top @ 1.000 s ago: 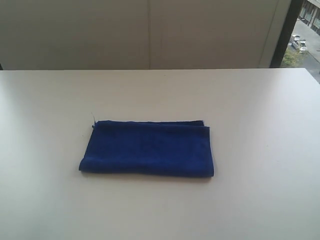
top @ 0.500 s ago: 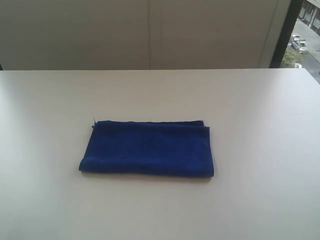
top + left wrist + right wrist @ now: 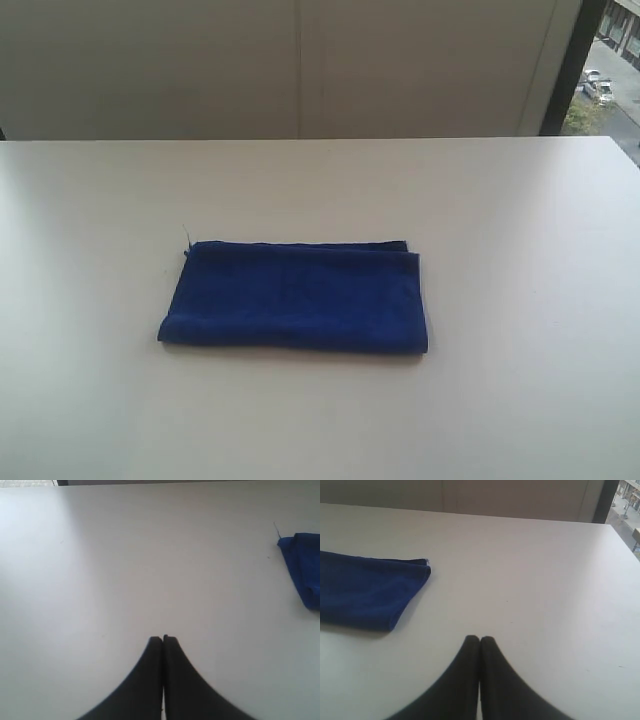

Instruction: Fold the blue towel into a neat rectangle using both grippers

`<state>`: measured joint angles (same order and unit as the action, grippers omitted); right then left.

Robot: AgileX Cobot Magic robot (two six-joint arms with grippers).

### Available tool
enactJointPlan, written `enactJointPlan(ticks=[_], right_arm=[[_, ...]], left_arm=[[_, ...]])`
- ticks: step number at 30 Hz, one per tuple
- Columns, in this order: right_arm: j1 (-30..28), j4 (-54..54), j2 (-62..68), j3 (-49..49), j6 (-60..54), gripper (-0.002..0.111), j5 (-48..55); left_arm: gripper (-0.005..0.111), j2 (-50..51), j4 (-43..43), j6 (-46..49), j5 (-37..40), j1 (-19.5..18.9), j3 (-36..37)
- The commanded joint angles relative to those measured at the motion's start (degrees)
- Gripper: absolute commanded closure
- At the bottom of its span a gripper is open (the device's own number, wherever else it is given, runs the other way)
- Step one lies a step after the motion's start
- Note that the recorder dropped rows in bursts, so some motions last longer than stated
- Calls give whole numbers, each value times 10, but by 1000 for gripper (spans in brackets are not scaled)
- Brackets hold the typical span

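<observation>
While the blue towel lies flat on the white bench, folded into a rectangle with layered edges showing along its far side, the left pincer sits off the towel's left short end, tips together, empty; right pincer off its right short end, tips together, empty, clear of the cloth.

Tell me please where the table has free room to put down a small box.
The table is bare all around the blue towel: a wide band between the towel and the far edge, broad patches to its left and right in the exterior view, and a narrower strip on the near side. Only the middle spot, where the towel lies, is taken.
</observation>
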<state>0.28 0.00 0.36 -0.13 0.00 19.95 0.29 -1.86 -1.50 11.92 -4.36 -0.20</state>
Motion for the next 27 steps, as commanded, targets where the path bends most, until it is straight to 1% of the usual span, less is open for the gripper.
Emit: enactJointPlan(ticks=[1,15,22,27], right_arm=[[2,-5,-4,1,0,108,-3],[2,-5,-4,1,0,108,-3],[2,-5,-4,1,0,108,-3],[2,-5,-4,1,0,108,-3]], left_arm=[[107,-3,2,0,-3,-1,2],[107,-3,10,1,-3,-1,2],[107,-3,10,1,-3,44,2],[107,-3,10,1,-3,51,2]])
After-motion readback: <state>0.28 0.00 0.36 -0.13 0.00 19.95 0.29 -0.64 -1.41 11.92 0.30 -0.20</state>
